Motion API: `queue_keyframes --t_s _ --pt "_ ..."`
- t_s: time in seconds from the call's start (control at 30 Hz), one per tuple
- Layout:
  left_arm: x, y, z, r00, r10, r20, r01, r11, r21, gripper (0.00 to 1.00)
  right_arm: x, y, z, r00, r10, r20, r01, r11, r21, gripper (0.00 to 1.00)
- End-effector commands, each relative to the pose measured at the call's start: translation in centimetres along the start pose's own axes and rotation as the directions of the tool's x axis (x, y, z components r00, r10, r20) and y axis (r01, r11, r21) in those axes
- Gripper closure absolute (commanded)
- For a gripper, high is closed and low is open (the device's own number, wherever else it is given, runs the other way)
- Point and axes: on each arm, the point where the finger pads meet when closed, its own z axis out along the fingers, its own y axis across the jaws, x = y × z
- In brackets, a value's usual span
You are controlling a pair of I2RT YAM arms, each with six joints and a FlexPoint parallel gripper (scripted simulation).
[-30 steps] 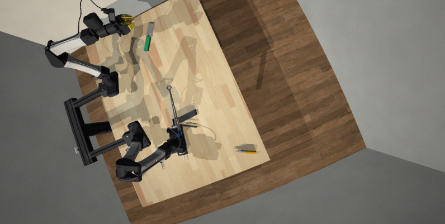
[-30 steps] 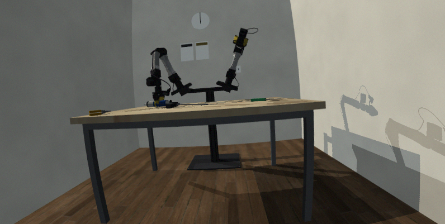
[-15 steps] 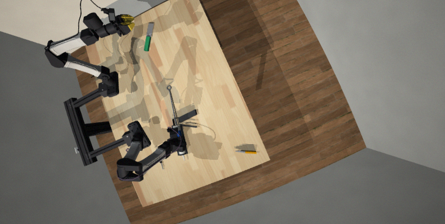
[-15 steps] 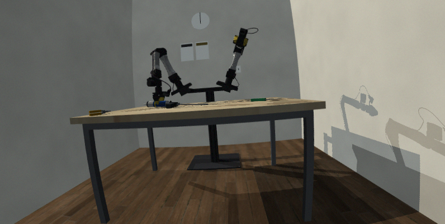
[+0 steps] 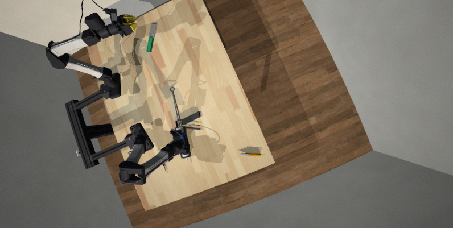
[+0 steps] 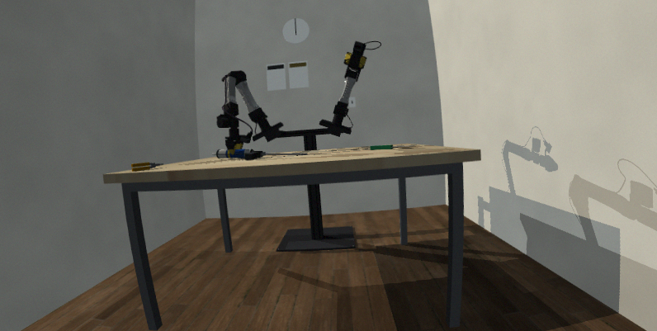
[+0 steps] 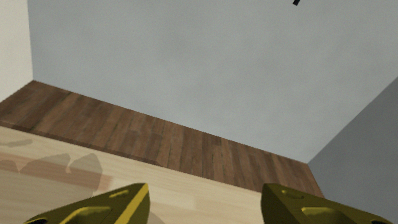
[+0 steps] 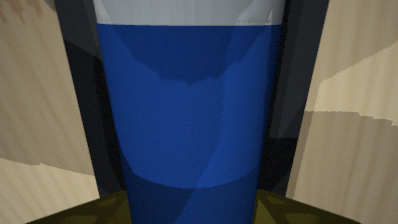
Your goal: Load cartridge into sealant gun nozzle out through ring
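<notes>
The sealant gun (image 5: 192, 117) (image 6: 252, 155) (image 8: 300, 60) lies on the table, its handle out to the side. Its plunger rod (image 5: 176, 109) (image 6: 281, 153) reaches far out behind the handle. The blue and pale cartridge (image 5: 182, 136) (image 6: 239, 152) (image 8: 192, 125) lies lengthwise between the gun's dark rails. My right gripper (image 5: 182, 142) (image 6: 235, 148) (image 8: 192, 199) points down over it and is shut on the cartridge. The front ring and the cartridge's seating there are too small or covered to judge; the thumb plate cannot be made out. My left gripper (image 5: 135, 22) (image 6: 355, 59) (image 7: 205, 193) is open and empty, raised far from the gun.
A green-handled scraper (image 5: 150, 44) (image 6: 381, 147) lies near the left arm. An orange-handled tool (image 5: 254, 154) (image 6: 141, 166) lies near a far corner of the table. A small pale object (image 5: 165, 168), unclear, shows beside the right forearm.
</notes>
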Motion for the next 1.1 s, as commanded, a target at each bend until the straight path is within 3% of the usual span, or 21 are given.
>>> queue_keyframes --t_s 0.0,1.07 --pt "-2.1 -0.6 0.1 0.999 -0.003 0.049 0.002 1.000 0.013 0.47 1.2 -1.4 -1.1 1.000 0.012 -0.029 -0.011 0.999 0.047 1.00" --pt "-2.1 -0.6 0.1 0.999 -0.003 0.049 0.002 1.000 0.013 0.47 0.1 -0.4 0.5 0.999 -0.010 0.051 0.010 1.000 -0.002 1.00"
